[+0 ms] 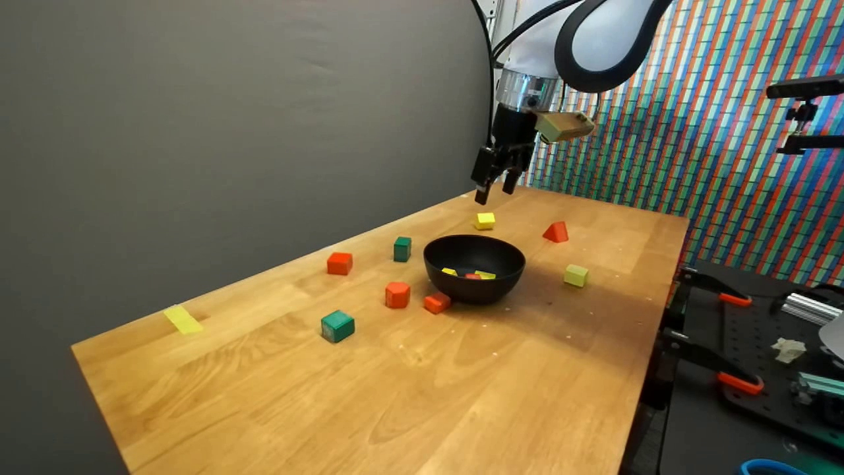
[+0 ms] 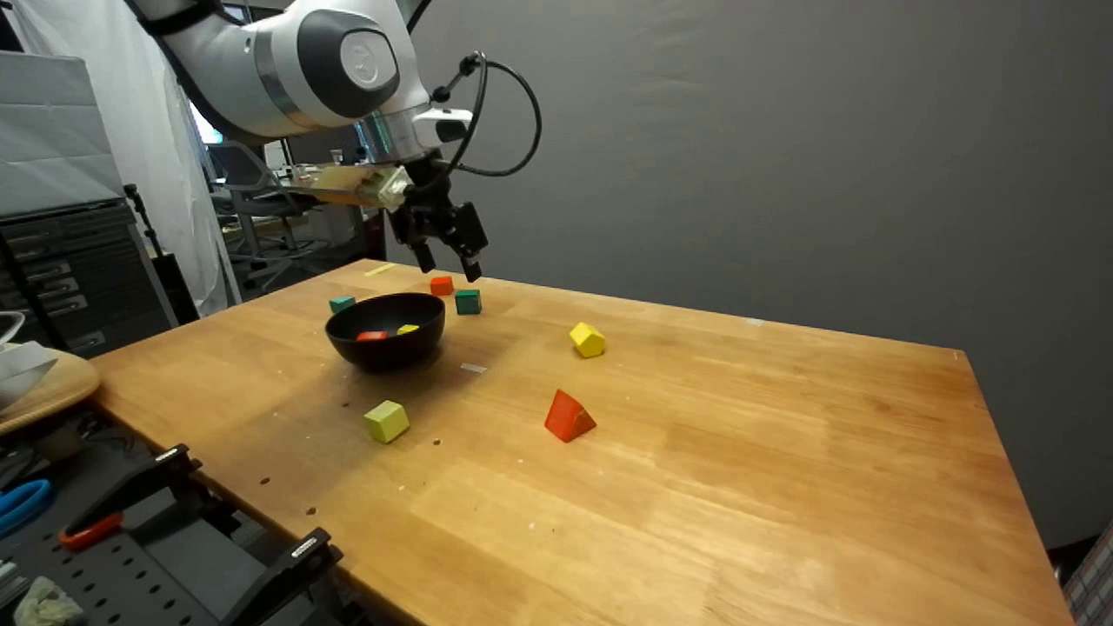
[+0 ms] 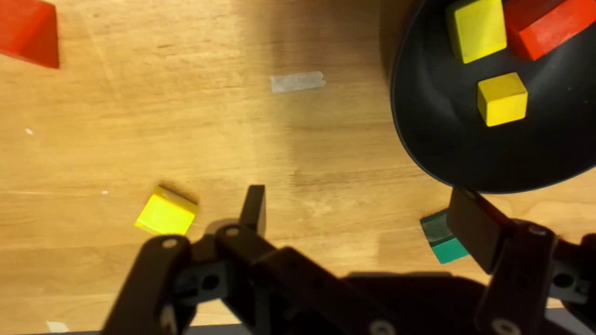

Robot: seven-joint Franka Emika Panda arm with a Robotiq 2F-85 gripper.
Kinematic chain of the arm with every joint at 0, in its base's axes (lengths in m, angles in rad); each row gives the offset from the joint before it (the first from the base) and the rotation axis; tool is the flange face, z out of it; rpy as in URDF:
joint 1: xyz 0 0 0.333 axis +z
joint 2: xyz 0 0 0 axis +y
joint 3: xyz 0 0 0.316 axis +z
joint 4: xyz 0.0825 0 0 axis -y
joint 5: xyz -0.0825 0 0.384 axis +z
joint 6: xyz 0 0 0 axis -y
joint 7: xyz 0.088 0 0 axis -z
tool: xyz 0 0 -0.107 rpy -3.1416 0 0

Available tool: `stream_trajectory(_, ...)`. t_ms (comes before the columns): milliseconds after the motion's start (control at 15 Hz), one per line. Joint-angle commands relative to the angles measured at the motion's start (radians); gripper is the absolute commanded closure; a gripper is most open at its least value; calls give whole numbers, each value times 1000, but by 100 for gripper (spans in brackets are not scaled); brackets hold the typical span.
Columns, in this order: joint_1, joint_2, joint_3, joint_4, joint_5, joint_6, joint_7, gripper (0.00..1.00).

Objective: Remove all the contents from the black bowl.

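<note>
- Left of and below the black bowl (image 3: 535,153) in the wrist view, the tool (image 3: 358,200) hung spread wide, holding nothing; in both exterior views it was in the air above the worktop (image 3: 223,139), seemingly higher than the bowl's rim.
- Next, inside the bowl toward its left wall, sat the far yellow block (image 3: 477,30).
- Then, inside the bowl, the near yellow block (image 3: 503,100) lay apart from the others, closest to the tool; it looked the easiest first grasp, calling for a move up and right across the rim, then down.
- Farthest right in the bowl, the red block (image 3: 554,30) sat just beside the far yellow block, its long axis slanting up and rightward; whether they touched could not be told.
</note>
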Motion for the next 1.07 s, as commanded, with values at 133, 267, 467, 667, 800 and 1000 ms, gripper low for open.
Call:
stream_trajectory(133,55,6,-14,18,61,-52,-175,0)
stream_trajectory(267,76,-27,-3,19,55,-102,-249,0)
stream_trajectory(467,122,-49,1,70,28,-203,-279,0)
stream_trajectory(667,153,-14,5,143,41,-321,-260,0)
stream_trajectory(800,169,30,5,180,40,-351,-230,0)
stream_trajectory(1000,237,103,-44,210,-142,-309,36,0)
